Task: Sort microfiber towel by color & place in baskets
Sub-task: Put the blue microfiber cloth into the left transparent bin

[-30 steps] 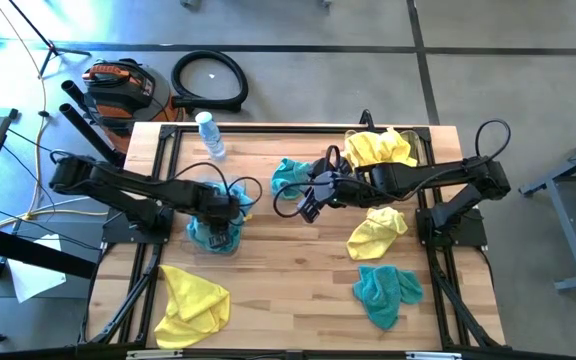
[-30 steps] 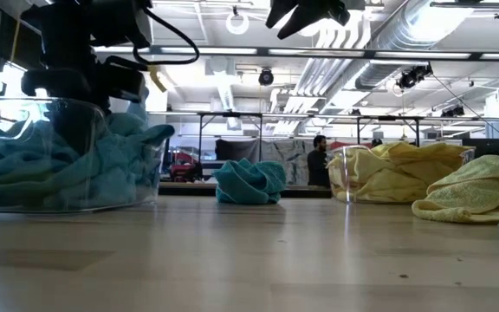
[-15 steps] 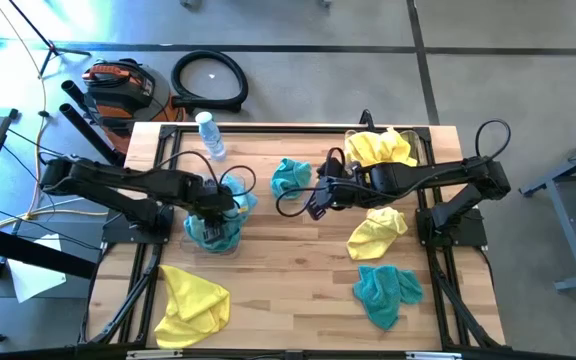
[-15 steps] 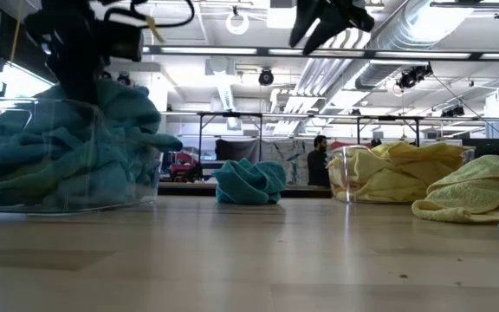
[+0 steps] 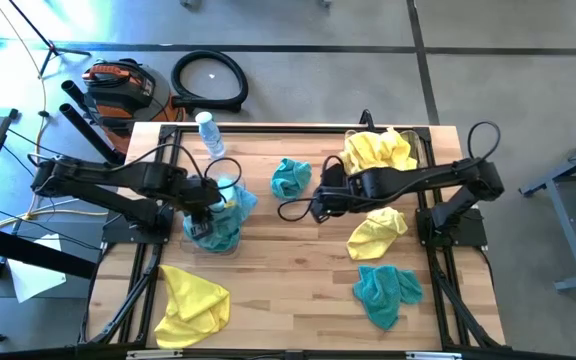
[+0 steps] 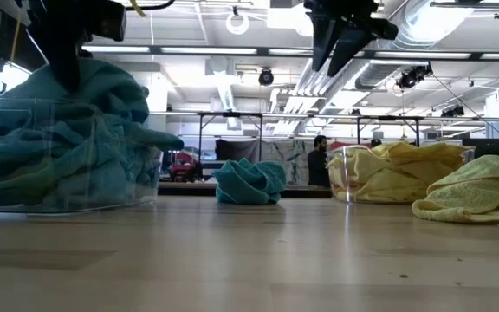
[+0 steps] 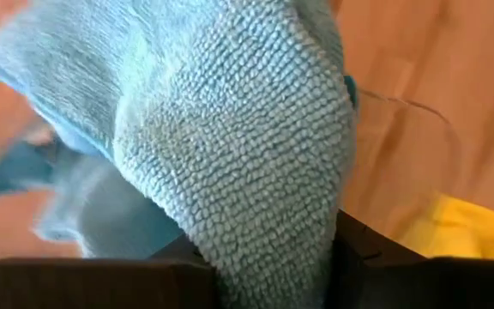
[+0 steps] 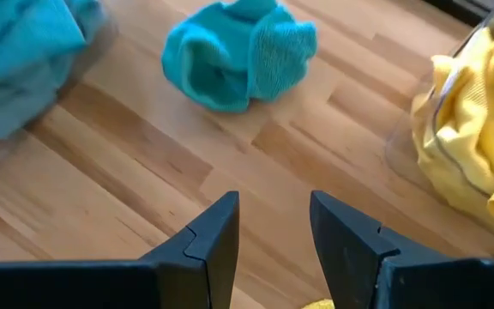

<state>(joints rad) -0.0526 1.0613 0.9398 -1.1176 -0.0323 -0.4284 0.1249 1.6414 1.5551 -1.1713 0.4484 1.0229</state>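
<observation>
We work across the table point(image 5: 288, 290) from 9 o'clock to 3 o'clock in the high view.

Left gripper point(image 5: 211, 196): clamped on a teal towel point(image 7: 230, 146), held over the left basket point(image 6: 137, 186), which is heaped with teal cloths. The held cloth hangs with its long axis vertical, its free end down on the pile. Risk as we judge it: the heap stands above the rim, so a release here could leave the cloth draped over the wall or let it slide onto the table.

Yellow towel point(image 5: 190, 300) at 7 o'clock lies flat and spread, no clear long axis.

Crumpled teal towel point(image 8: 238, 51) near 12 o'clock is a loose ball; it points nowhere in particular.

Right gripper point(image 5: 318, 205): near centre, fingers parted, nothing between them, aimed toward that ball. Risk: a shallow pinch may catch only a fold and drop it in transit.

Right basket point(image 5: 420, 150) at 1 o'clock is overfull with yellow cloths. Another yellow towel point(image 5: 376, 232) lies just beside the right arm; a second teal towel point(image 5: 386, 290) lies at 5 o'clock, long axis running roughly 12 to 6.
</observation>
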